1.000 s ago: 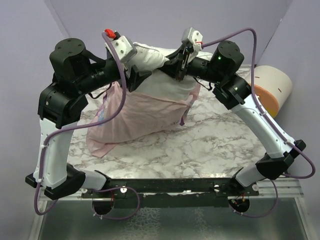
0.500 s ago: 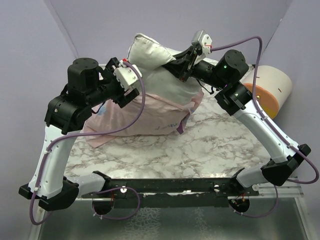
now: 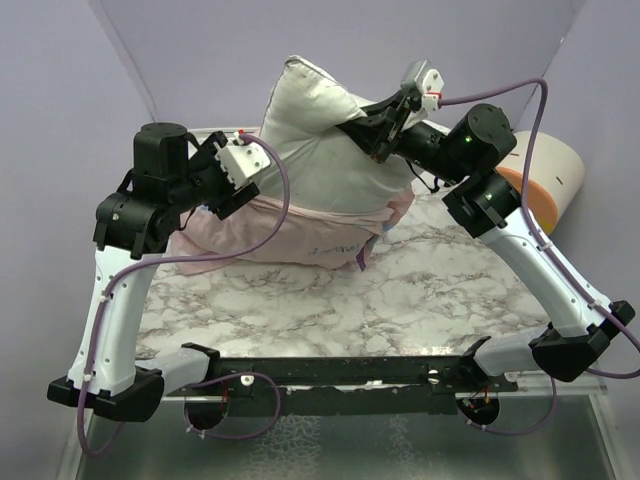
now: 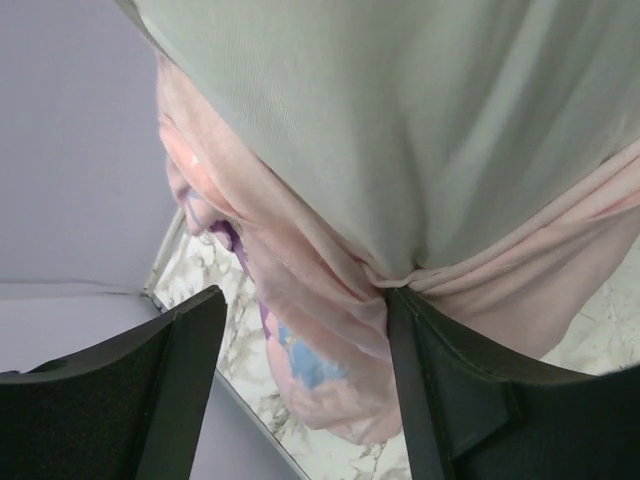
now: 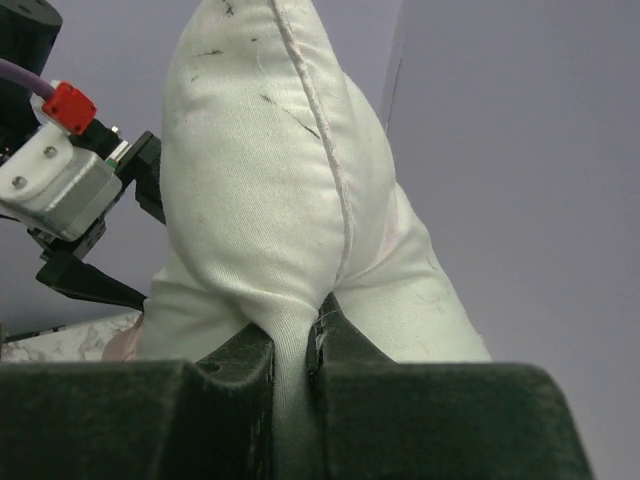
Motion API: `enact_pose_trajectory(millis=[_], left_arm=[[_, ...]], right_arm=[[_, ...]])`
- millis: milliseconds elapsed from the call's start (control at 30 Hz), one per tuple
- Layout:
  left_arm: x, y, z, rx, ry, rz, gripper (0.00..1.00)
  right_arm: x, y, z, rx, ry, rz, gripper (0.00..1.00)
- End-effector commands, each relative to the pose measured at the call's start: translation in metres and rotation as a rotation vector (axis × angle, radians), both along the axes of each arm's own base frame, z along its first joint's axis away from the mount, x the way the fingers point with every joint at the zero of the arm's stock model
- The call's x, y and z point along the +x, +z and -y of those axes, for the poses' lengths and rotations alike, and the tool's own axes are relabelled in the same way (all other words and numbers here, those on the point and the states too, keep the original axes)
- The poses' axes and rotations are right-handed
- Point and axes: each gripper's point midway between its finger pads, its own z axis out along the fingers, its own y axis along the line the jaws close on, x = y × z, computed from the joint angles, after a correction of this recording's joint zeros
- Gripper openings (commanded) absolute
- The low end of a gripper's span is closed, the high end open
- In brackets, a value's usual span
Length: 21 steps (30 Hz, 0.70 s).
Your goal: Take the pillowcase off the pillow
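Observation:
The white pillow (image 3: 320, 150) hangs upright over the back of the table, its upper part bare. My right gripper (image 3: 373, 142) is shut on a pinch of the pillow's fabric (image 5: 295, 345) and holds it up. The pillowcase (image 3: 290, 235), pale pink side out, is bunched around the pillow's lower part and rests on the table. My left gripper (image 3: 238, 197) is open at the pillowcase's left edge. In the left wrist view its jaws stand wide apart around a fold of the pillowcase (image 4: 320, 330), below the pillow (image 4: 400, 120). Its right finger (image 4: 450, 400) touches the fold.
A cream-and-orange cylinder (image 3: 545, 180) lies at the back right, beside the right arm. The marble table (image 3: 400, 290) is enclosed by purple walls at the back and sides. A black rail runs along the table's near edge.
My right gripper has held the pillow at about the same height, and more white shows above the case. My left gripper has come down from the pillow's top to the pillowcase's left edge.

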Motion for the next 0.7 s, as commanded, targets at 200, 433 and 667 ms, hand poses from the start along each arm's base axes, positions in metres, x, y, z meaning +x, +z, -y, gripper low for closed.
enact_pose_trajectory(millis=[200, 433, 667], left_arm=[[0.007, -0.048, -0.014, -0.162, -0.007, -0.232, 0.56], [-0.031, 0.042, 0.010, -0.375, -0.121, -0.194, 0.75], [-0.031, 0.010, -0.009, -0.240, -0.063, -0.186, 0.75]], right_arm=[[0.005, 0.071, 0.049, 0.180, -0.214, 0.126, 0.01], [0.015, 0.055, 0.044, 0.134, -0.195, 0.116, 0.01], [0.018, 0.042, 0.039, 0.096, -0.153, 0.087, 0.01]])
